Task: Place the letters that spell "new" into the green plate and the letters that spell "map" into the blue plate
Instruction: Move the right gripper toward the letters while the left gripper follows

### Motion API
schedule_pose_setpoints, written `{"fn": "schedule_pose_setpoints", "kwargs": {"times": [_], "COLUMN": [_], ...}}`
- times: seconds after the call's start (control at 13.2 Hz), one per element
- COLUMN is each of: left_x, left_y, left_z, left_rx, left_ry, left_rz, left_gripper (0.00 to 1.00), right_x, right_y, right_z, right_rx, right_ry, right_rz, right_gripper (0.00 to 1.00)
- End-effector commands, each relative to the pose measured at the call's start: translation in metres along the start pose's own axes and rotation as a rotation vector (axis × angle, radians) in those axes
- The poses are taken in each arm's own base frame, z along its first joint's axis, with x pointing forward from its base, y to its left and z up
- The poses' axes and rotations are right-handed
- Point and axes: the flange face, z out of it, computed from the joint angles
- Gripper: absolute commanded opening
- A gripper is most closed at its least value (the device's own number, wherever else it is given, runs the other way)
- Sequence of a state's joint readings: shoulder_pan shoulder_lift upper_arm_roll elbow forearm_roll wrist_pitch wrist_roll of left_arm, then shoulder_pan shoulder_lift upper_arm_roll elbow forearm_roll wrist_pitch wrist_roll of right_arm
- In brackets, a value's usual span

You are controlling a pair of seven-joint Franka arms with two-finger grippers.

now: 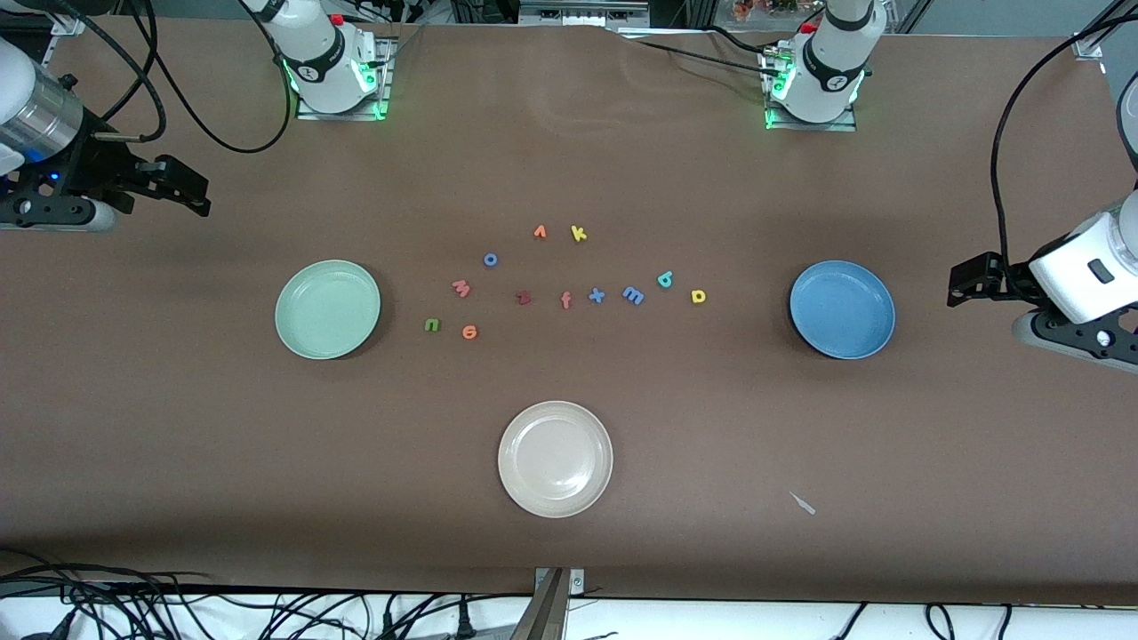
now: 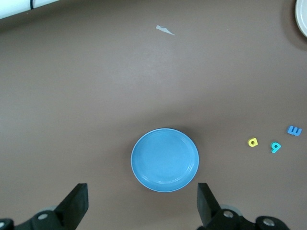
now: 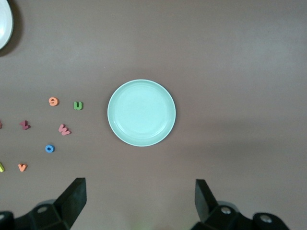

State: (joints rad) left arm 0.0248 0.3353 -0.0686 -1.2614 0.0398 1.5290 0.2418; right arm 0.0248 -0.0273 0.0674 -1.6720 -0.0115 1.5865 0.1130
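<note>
Both tools gape wide, holding nothing: left tool [image 2: 141,206] above counter [image 1: 178,427] by blue plate [image 1: 842,309], right tool [image 3: 139,203] by green plate [image 1: 327,308].

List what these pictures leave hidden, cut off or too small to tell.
- Front view: the left gripper and right gripper arms run off the side edges.
- Left wrist view: the cream-white plate is cut by the edge.
- Front view: the dark red letter is too small to read.
</note>
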Motion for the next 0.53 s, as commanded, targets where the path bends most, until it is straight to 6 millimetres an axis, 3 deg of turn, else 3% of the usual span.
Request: {"fn": "schedule_pose_setpoints", "kwargs": {"times": [0.0,0.23,0.46], "left_x": [-0.002,-0.005,-0.005], "left_y": [0.003,-0.002,-0.001], "left_z": [0.003,0.000,-0.001], "left_rx": [-0.019,-0.022,-0.021], "left_ry": [-0.009,-0.018,-0.017], "left_rz": [0.004,0.004,0.010], "left_gripper": [1.00,1.00,1.00], "right_x": [-0.008,-0.001,0.007], "right_y": [-0.002,-0.007,-0.038], "right_z": [-0.005,0.003,0.030], "right_rx": [0.003,0.006,-0.005], "right_ry": [-0.008,-0.013,-0.068], "right_rz": [0.006,-0.004,-0.066], "right_gripper": [1.00,1.00,1.00]}}
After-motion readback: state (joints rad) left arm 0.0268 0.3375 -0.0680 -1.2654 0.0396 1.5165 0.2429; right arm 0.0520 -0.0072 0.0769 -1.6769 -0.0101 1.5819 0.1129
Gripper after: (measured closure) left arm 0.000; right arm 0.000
